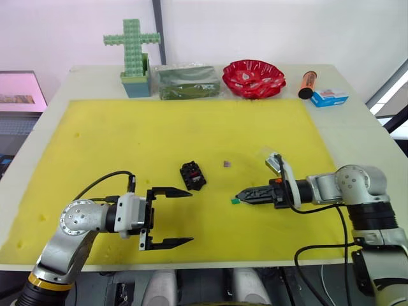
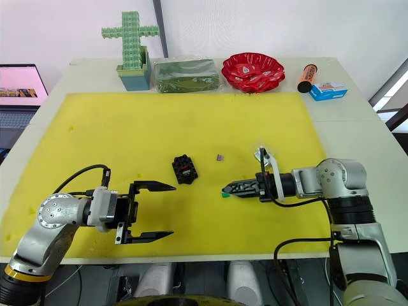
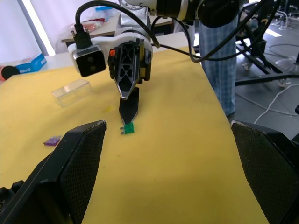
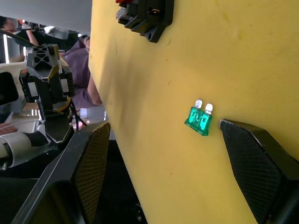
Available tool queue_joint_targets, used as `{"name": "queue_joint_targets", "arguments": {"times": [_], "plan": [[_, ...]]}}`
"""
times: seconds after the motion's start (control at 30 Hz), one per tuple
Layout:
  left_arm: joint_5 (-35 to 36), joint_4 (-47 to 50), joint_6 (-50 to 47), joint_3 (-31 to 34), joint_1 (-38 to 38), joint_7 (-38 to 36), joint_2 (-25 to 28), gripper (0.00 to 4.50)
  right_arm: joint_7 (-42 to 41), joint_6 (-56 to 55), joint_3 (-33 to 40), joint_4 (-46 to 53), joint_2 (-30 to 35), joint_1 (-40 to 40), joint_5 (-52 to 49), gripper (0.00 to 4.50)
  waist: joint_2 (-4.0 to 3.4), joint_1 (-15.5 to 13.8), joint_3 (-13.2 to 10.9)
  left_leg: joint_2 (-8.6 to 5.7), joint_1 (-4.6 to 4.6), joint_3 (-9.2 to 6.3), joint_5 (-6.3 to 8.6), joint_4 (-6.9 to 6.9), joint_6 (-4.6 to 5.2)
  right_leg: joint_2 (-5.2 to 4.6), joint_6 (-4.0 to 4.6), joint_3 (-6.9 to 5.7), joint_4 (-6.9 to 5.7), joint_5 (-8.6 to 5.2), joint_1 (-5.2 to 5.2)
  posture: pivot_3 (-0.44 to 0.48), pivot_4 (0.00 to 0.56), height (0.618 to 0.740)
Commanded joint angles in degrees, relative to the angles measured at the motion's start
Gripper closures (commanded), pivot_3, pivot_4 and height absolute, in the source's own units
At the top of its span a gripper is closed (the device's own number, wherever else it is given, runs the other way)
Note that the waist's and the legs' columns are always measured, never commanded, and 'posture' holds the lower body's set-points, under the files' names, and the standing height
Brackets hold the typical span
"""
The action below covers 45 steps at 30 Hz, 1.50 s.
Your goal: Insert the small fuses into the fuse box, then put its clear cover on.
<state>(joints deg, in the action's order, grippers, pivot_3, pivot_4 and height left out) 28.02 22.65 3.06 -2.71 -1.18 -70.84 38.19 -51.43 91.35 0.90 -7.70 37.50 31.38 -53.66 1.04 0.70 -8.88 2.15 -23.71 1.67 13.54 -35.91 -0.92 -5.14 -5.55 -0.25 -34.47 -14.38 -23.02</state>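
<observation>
The black fuse box point(image 1: 192, 175) lies mid-mat on the yellow foam mat point(image 1: 127, 134), with a red piece seated in its top. A purplish fuse point(image 1: 226, 164) rests just right of the box. The green fuse point(image 1: 234, 201) lies flat on the mat at the tip of my right gripper point(image 1: 240, 196). In the right wrist view the green fuse point(image 4: 198, 119) sits between the open fingers, near one of them and not gripped. The clear cover point(image 1: 274, 162) lies beside my right wrist. My left gripper point(image 1: 190, 217) hangs open and empty in front of the box.
Along the table's back edge stand a green brick cross point(image 1: 132, 44), a clear-wrapped green package point(image 1: 187, 81), a red bowl point(image 1: 254, 78), an orange tube point(image 1: 307, 83) and a blue box point(image 1: 329, 97). A laptop point(image 1: 22, 89) sits off the left side.
</observation>
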Motion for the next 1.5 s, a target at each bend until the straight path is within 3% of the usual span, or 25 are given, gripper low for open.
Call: {"name": "queue_joint_targets", "arguments": {"times": [0.03,0.17,0.3,0.7,0.83,1.03,1.23,1.37,1.43,1.5], "plan": [[0.1,0.5,1.2,-0.3,0.6,-0.5,0.0,0.00,-0.1,1.1,-0.2,1.1,-0.7,0.3,-1.8,0.60,0.00,0.0,0.0,0.04,0.00,-0.01,0.00,0.00,0.01,0.05,0.00,0.00,0.00,0.00,0.00,0.000,0.150,0.740],[-0.1,0.5,1.4,-0.4,0.6,-0.3,-0.1,0.00,0.2,1.1,-0.7,2.0,-1.1,-0.4,-1.0,0.60,-0.01,0.0,0.0,0.21,0.00,-0.01,0.04,-0.03,0.07,0.21,0.00,0.00,-0.01,0.00,0.00,0.000,0.150,0.740],[-0.1,1.0,0.8,-0.6,0.9,0.2,-0.2,0.00,1.2,-0.1,-1.2,1.0,-1.2,-0.8,0.8,1.46,-0.01,-0.1,0.0,0.37,0.00,-0.02,0.07,-0.08,0.11,0.40,0.01,0.01,-0.05,0.00,-0.01,0.000,0.150,0.740],[0.1,1.5,-0.1,-1.2,2.1,1.2,0.0,0.00,3.9,-0.7,-0.9,0.8,-3.7,-1.5,3.0,1.46,0.05,0.0,0.1,0.44,0.20,-0.01,0.08,-0.13,0.13,0.46,0.04,0.04,-0.50,-0.02,-0.02,0.000,0.150,0.740],[0.0,1.7,-0.1,-1.3,2.1,1.3,0.0,0.00,4.7,-1.4,-1.0,0.7,-4.1,-2.3,3.7,2.29,0.05,0.0,0.1,0.50,0.26,-0.02,0.09,-0.13,0.14,0.52,0.04,0.04,-0.60,-0.03,-0.03,0.000,0.150,0.740],[0.1,2.4,-0.6,-1.4,2.3,1.8,0.0,0.00,7.4,-1.3,0.3,1.1,-5.3,-3.7,4.8,4.43,0.20,-0.1,0.2,0.50,0.26,-0.02,0.09,-0.14,0.14,0.52,0.04,0.04,-0.60,-0.03,-0.03,0.000,0.150,0.740],[0.2,2.4,-1.0,-1.6,2.6,1.8,0.0,0.00,8.9,0.1,3.3,3.2,-5.5,-5.2,4.0,4.47,0.40,-0.3,0.3,0.50,0.26,-0.03,0.09,-0.19,0.14,0.51,0.06,0.03,-0.60,-0.04,0.01,0.000,0.150,0.740],[0.5,2.6,-1.3,-0.9,2.2,2.2,0.0,0.00,14.4,1.1,11.7,6.3,-7.6,-6.7,0.0,4.47,0.40,-0.7,0.3,0.50,0.25,-0.02,0.09,-0.19,0.14,0.50,0.06,0.04,-0.60,-0.04,0.01,0.000,0.150,0.740],[0.8,2.8,-1.5,-0.2,1.4,2.7,0.2,0.00,21.4,1.1,18.4,9.8,-10.6,-8.1,-6.1,4.47,0.38,-1.1,0.3,0.50,0.25,-0.01,0.09,-0.18,0.14,0.49,0.06,0.05,-0.60,-0.04,0.00,0.000,0.150,0.740],[1.1,2.7,-1.2,0.5,0.4,2.7,0.4,0.00,33.6,1.1,27.1,14.2,-16.8,-10.5,-14.5,4.47,0.37,-1.2,0.3,0.50,0.25,0.00,0.09,-0.18,0.14,0.50,0.06,0.05,-0.60,-0.04,-0.02,0.000,0.150,0.740]]}}
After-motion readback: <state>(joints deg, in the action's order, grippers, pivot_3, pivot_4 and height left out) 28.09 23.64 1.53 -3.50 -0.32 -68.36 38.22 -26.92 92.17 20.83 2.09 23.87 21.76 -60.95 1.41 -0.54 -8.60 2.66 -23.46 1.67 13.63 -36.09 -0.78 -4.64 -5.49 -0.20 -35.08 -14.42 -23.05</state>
